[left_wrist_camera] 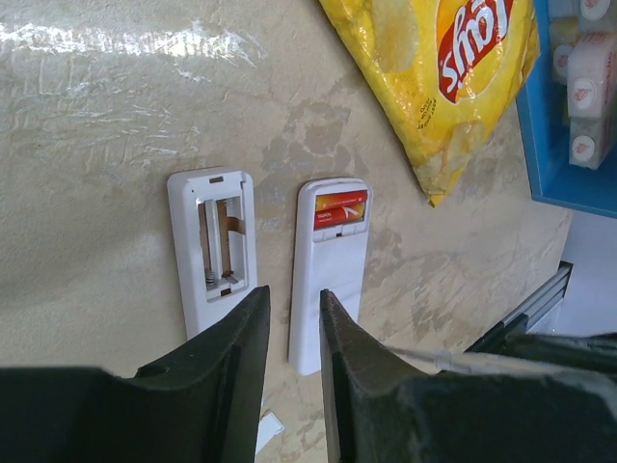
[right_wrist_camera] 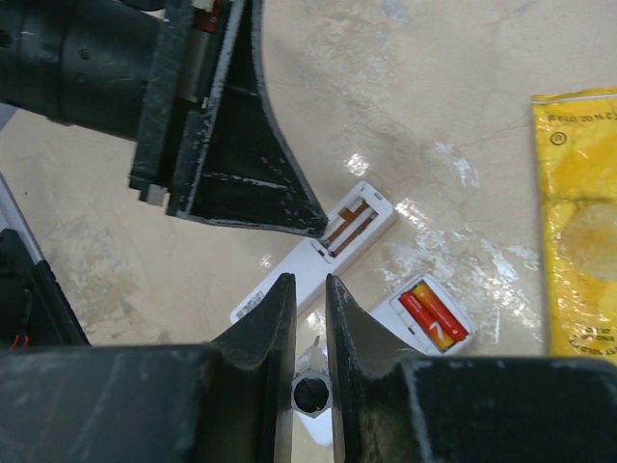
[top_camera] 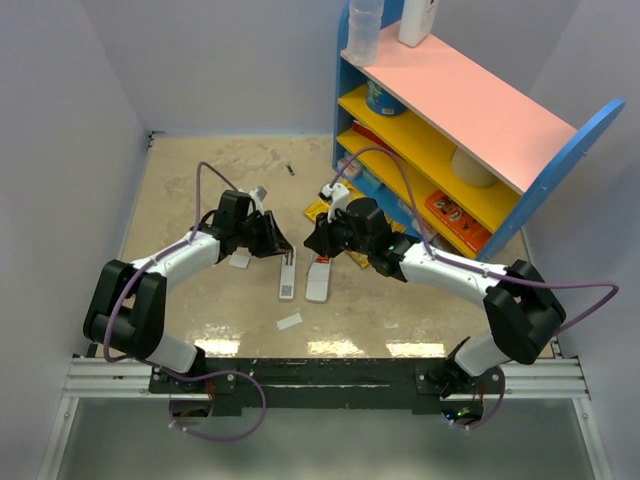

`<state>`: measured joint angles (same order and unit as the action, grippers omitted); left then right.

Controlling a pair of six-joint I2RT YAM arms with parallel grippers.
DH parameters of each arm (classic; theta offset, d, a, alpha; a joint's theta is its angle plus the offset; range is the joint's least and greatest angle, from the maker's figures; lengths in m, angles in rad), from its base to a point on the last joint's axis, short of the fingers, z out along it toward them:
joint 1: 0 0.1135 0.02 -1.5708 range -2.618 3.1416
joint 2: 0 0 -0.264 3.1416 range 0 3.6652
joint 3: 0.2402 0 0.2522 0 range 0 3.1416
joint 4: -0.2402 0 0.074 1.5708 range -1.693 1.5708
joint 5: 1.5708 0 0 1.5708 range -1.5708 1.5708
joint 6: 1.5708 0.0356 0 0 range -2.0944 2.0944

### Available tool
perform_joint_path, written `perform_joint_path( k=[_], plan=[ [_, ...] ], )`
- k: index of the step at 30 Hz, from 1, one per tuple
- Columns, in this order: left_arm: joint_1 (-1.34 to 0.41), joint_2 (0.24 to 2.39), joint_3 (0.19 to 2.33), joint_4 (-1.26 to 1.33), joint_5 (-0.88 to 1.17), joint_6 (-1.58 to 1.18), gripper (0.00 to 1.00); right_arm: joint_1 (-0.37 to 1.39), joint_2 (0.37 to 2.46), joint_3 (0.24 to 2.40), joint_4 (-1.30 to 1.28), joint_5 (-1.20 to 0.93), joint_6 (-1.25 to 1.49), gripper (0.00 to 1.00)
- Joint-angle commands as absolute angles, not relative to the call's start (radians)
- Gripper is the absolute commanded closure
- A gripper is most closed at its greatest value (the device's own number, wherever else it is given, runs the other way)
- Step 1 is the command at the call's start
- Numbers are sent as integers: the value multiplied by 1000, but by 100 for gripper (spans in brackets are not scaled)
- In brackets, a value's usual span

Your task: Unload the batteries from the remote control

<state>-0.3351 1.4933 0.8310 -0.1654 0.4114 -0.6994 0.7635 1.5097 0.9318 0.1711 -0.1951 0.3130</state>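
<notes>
Arms lean inward over the table (top_camera: 200, 200); left gripper (left_wrist_camera: 294, 309) and right gripper (right_wrist_camera: 310, 289), both narrow, the left holding nothing and the right a small object, hover above two remote controls (left_wrist_camera: 328, 270).

Two handsets are lying side by side on the table (top_camera: 180, 200), the empty-bay handset (left_wrist_camera: 212, 249) left of the remote control (left_wrist_camera: 330, 270), whose far end is holding the batteries (left_wrist_camera: 340, 209), with the chip bag (left_wrist_camera: 439, 77) lying beyond.

Lab test cell: plain white walls (top_camera: 70, 120) box in a beige tabletop (top_camera: 200, 190); arms bolted to aluminium rail (top_camera: 330, 380) at 6 o'clock; prop shelf (top_camera: 450, 130) at 2 o'clock.
</notes>
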Motion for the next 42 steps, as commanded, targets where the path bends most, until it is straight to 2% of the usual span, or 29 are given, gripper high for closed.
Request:
perform_joint_path(
  k=[1, 9, 18, 34, 42],
  plan=[
    [-336, 1500, 867, -147, 400, -715, 69, 804, 1490, 914, 238, -135, 341, 100],
    [-336, 1500, 870, -152, 402, -721, 69, 845, 1503, 902, 219, -52, 316, 100],
    [-336, 1483, 871, -163, 396, -721, 69, 865, 1529, 861, 250, -57, 336, 100],
    [-336, 1496, 885, -160, 387, -726, 69, 876, 1411, 856, -69, 219, 298, 100],
    [-337, 1506, 879, -121, 413, -703, 69, 856, 1382, 828, -22, 262, 272, 100]
  ],
)
